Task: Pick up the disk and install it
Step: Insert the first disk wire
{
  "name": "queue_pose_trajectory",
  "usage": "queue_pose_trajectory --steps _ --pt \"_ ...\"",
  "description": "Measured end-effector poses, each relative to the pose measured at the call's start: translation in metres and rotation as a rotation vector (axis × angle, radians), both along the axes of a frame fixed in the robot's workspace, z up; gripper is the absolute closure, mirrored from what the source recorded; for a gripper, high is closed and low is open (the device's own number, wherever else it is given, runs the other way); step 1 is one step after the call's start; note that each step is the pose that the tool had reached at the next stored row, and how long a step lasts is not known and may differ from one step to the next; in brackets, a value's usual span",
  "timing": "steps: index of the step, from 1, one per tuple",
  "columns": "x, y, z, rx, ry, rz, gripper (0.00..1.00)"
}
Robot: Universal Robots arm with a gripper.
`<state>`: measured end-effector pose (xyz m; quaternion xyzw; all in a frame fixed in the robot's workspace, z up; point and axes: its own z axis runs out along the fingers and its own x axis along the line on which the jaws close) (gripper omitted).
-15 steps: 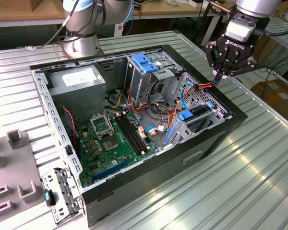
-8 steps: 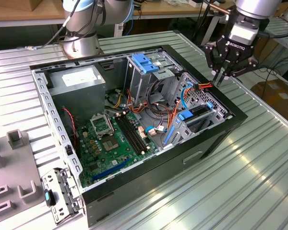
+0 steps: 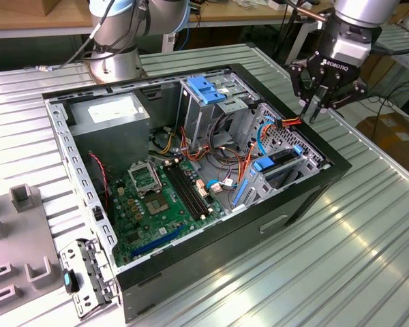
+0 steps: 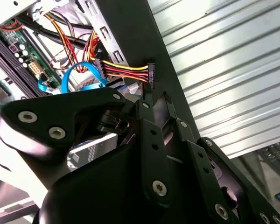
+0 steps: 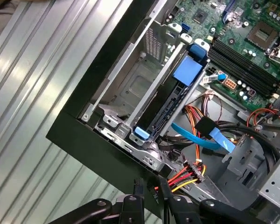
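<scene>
Gripper hangs over the computer case rim at the exterior view's right; it is slightly apart. In the second wrist view, the power connector on red-yellow wires lies just beyond its tip. Further in, the disk sits slotted in the corner drive bay, with its blue carrier showing. The motherboard lies beyond.

White print on gripper, nothing else legible

Exterior view above PC case; both wrist views close on cables
</scene>
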<state>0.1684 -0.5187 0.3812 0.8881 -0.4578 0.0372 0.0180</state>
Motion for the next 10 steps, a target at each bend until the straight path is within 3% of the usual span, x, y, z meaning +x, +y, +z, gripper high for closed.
queue_pose_trajectory --steps 10 --pt "0.0000 0.0000 -0.0036 0.0001 0.0000 0.207 0.72"
